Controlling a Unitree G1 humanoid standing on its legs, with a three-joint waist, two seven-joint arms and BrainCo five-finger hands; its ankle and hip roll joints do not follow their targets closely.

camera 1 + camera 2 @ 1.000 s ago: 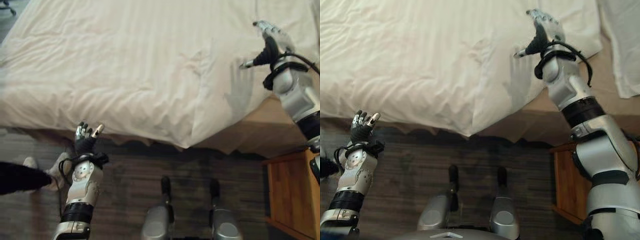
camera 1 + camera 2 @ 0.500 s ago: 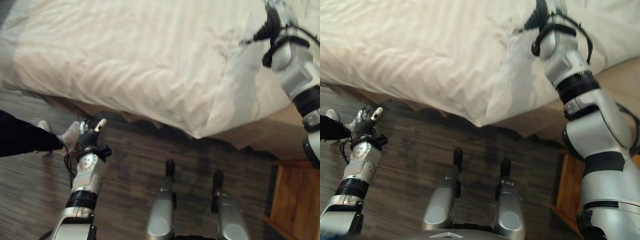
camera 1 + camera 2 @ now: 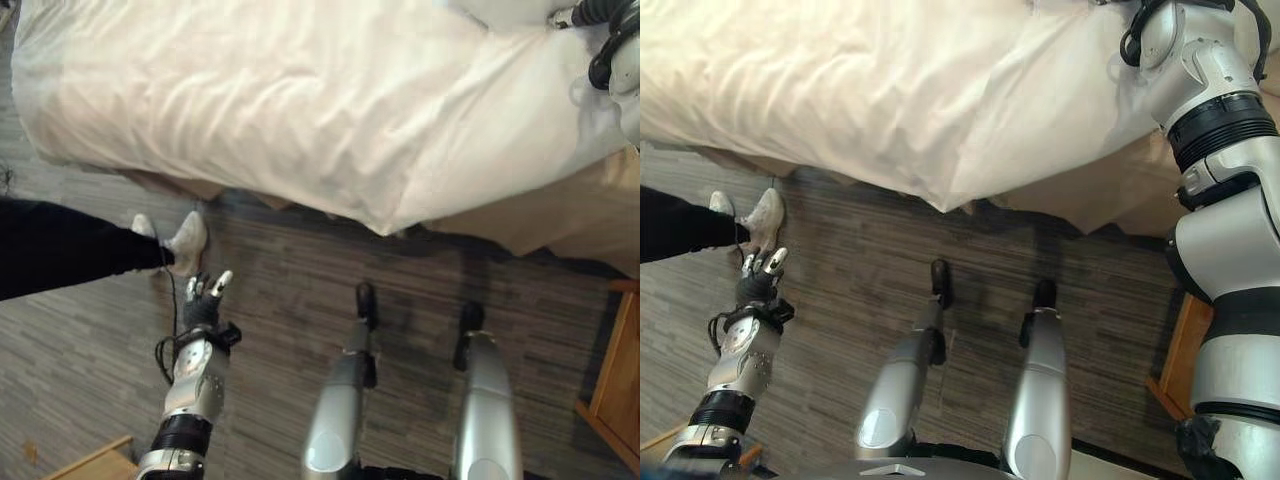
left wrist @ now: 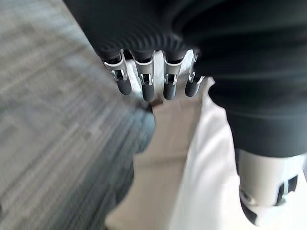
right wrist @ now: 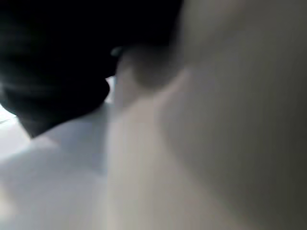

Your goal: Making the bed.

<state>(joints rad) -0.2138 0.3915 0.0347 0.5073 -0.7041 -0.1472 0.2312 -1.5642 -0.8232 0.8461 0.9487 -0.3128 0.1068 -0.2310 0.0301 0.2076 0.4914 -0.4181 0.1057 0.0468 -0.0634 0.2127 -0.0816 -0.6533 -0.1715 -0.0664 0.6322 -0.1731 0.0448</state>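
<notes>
Left hand (image 3: 203, 312) fingers spread over floor (image 3: 90, 350); right fingers unclear, over duvet (image 3: 300, 100).

From my station I see the duvet (image 3: 300, 90) as soft matt cloth, off-white with faint woven stripes and light creases. Below its edge the bed base (image 3: 540, 215) looks like smooth tan fabric. The floor (image 3: 90, 360) is wood-look planks, grey and streaked, matt and slightly rough. My left hand (image 3: 203, 300) shows silver metal-look fingers with dark matt tips and a black ribbed cover. The nightstand (image 3: 618, 385) is orange-brown wood with a smooth finish. A person's trouser leg (image 3: 60, 245) is black cloth, the shoe (image 3: 187, 238) pale.
</notes>
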